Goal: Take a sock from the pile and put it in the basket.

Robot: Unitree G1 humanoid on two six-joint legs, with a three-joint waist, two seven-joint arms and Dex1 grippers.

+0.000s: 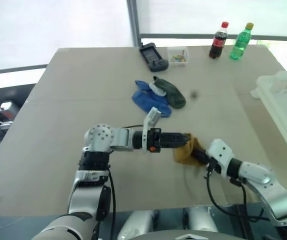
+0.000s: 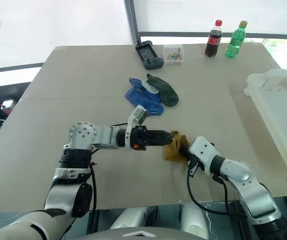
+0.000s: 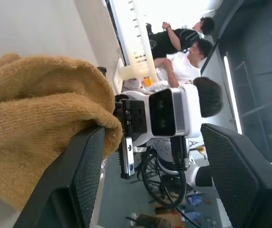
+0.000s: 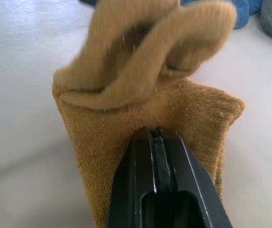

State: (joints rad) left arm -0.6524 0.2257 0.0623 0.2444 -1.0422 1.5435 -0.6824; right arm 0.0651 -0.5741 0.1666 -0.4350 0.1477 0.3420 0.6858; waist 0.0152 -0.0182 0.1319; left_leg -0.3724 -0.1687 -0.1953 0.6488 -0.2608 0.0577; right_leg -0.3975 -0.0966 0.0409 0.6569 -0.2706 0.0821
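sock (image 1: 187, 151): mustard-yellow, soft knit, bunched and folded; held low near the front middle of the table (image 1: 58, 125), between the two arms and well apart from the pile.

right gripper (image 4: 157, 135): black jaws pressed fully together, pinching an edge of the sock; the fabric stands up in front of them in loose folds.

left gripper (image 1: 183, 140): reaches in level from the robot's left with its jaws standing wide; one black finger (image 3: 76, 175) lies against the sock's side, the other stands clear of the fabric, so no grip by this gripper.

pile (image 1: 158, 96): blue socks with one dark green-grey sock lying over them, on the table beyond the grippers, toward its middle.

basket (image 1: 283, 100): translucent whitish bin with thick rim, at the table's right edge, well apart from the sock.

other items, far edge of table: dark handheld device (image 1: 152, 56); small clear box (image 1: 178, 55) of coloured bits beside it; cola bottle (image 1: 219, 41) with red cap; green bottle (image 1: 241, 42) with yellow cap.

background, left wrist view: seated people (image 3: 183, 52).
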